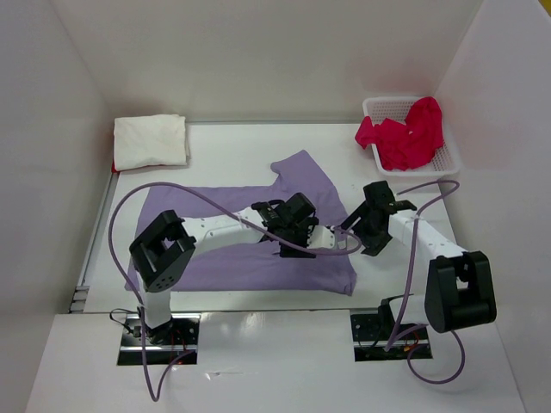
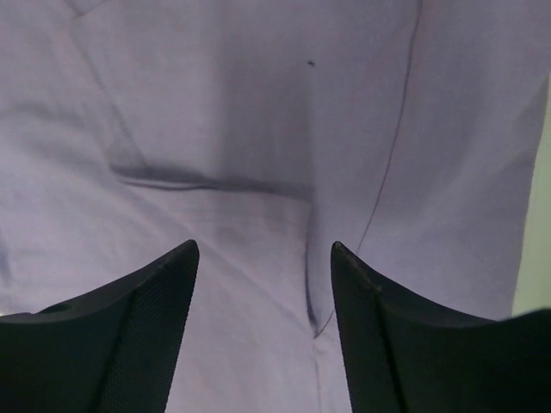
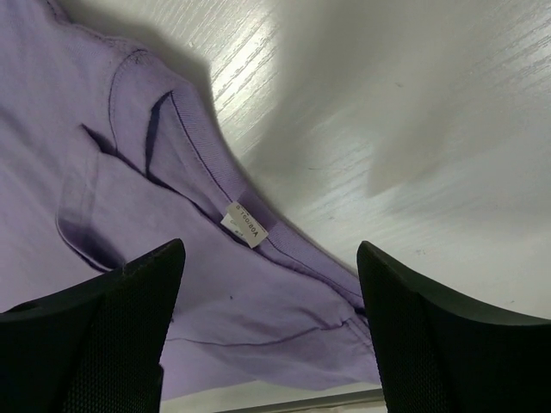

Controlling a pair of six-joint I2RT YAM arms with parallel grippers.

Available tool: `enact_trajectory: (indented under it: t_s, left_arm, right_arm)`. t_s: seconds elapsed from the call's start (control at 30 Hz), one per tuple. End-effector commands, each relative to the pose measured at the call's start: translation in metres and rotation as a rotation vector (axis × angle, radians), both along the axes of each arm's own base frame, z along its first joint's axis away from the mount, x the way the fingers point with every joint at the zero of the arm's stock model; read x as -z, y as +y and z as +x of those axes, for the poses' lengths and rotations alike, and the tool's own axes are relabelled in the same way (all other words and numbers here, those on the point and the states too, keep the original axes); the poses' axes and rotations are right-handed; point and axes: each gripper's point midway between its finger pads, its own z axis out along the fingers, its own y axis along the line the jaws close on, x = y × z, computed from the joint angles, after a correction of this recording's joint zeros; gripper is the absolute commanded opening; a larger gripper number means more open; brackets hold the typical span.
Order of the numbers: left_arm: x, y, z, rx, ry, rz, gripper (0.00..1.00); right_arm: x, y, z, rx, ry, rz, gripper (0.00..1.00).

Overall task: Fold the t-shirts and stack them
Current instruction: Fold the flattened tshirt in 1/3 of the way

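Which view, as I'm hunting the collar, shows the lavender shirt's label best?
Right wrist: the white label shows close up at the shirt's collar. Top view shows the shirt, label too small; left wrist only plain cloth.

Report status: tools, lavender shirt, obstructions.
Left tool open over lavender shirt. Right tool open above its collar label. Shirt spread out, not stacked. Nothing lying on it.

Left tool (image 2: 263, 245) parted; right tool (image 3: 269, 244) parted

You see one small white label (image 3: 244, 225) at the neck seam of the purple t-shirt (image 3: 258, 301); its print is too blurred to read.
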Motion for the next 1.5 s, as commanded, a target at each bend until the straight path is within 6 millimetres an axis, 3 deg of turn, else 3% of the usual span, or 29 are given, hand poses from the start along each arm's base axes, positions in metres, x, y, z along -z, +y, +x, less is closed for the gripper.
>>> enact_trajectory:
  t_s: [0.0,0.07,0.1,0.2,0.47,0.67,0.83,0.93,1.2,1.4,1.47]
  left_arm:
    - [0.017,-0.011,-0.011,0.046,0.063,-0.011,0.69]
    - [0.021,-0.011,-0.011,0.046,0.068,-0.004,0.62]
    - [0.033,-0.006,-0.007,0.028,0.061,0.035,0.53]
    - [0.043,-0.004,-0.002,0.013,0.052,0.066,0.5]
    - [0.04,-0.011,0.003,-0.018,0.064,0.07,0.23]
    - [0.034,-0.011,-0.002,-0.025,0.098,0.073,0.22]
    - [0.035,-0.009,-0.004,-0.042,0.114,0.078,0.0]
    - [0.022,-0.009,-0.001,-0.098,0.128,0.05,0.0]
    - [0.002,0.023,0.032,-0.423,0.208,-0.08,0.0]
    - [0.003,0.035,0.051,-0.559,0.248,-0.124,0.0]
    - [0.007,0.046,0.057,-0.599,0.25,-0.119,0.08]
  right_arm:
    - [-0.008,0.0,0.012,-0.005,-0.069,0.004,0.85]
    - [-0.006,0.001,0.014,-0.009,-0.069,0.013,0.85]
    - [-0.004,0.003,0.012,-0.012,-0.066,0.021,0.85]
    - [-0.001,0.002,0.009,-0.012,-0.056,0.02,0.85]
    - [-0.001,0.002,0.008,-0.012,-0.075,0.023,0.85]
    - [0.001,0.006,0.006,-0.033,-0.074,0.028,0.85]
    - [0.004,0.007,0.003,-0.036,-0.064,0.035,0.85]
    - [0.004,0.01,0.002,-0.047,-0.064,0.036,0.85]
    - [0.014,0.007,-0.004,-0.017,-0.029,0.015,0.85]
    - [0.015,0.007,-0.004,-0.024,-0.03,0.007,0.85]
    - [0.015,0.007,-0.004,-0.024,-0.03,0.007,0.85]
